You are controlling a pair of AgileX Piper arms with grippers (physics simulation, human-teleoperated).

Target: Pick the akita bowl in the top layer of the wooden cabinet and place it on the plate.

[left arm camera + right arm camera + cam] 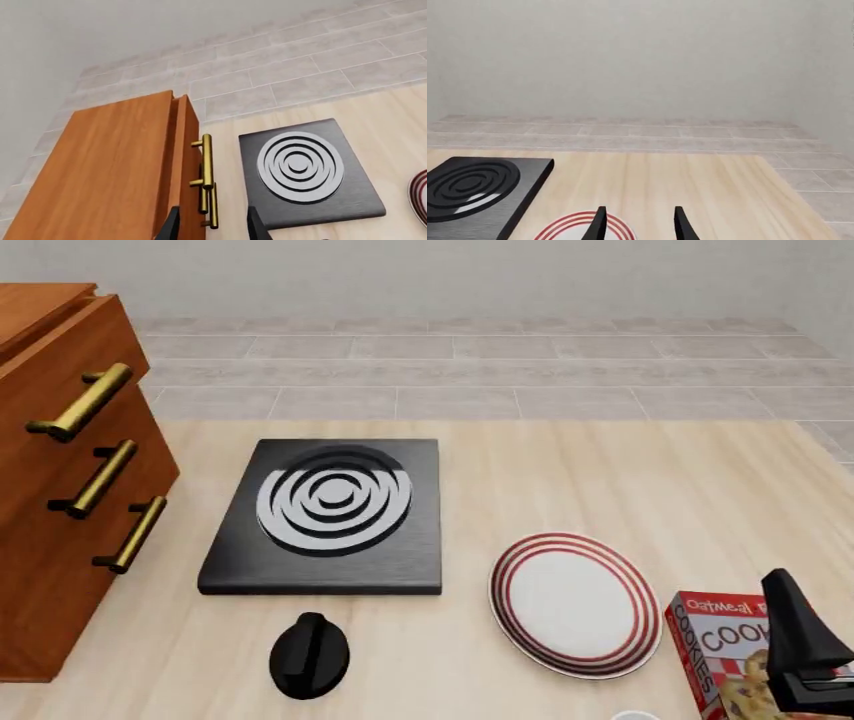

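Setting: pale wooden table (641,470) backed by a strip of grey tile and a plain light wall; nothing here gives you scale.
Wooden cabinet (54,490): stands at the far left of the table, three drawers shut as far as you can see, brass bar handles stacked down its front.
Top layer (60,360): uppermost drawer, its handle (83,400) the highest of the three; it looks closed, so you must pull it first.
Akita bowl: not visible in any view; judge it to be inside the shut top drawer.
Plate (577,605): white with red rings, lying on the near right of the table, just left of a cookie box (727,650); nothing rests on it.
Stove (327,520): black square slab between cabinet and plate, with a black knob-like object (310,655) nearer you.
Left gripper (212,227): fingers parted and holding nothing, pointed at the cabinet's front with the brass handles just ahead of them.
Right gripper (639,225): fingers spread and holding nothing, hovering to the right of the plate, by the cookie box.
Handling, drawer: the bar is rigid and likely smooth; close across its middle and pull straight out so it doesn't slip or bind.
Handling, bowl: expect a small, light, stiff ceramic piece, glazed and slippery, liable to chip; pinch it over the rim, one finger inside and one outside, and set it down gently.
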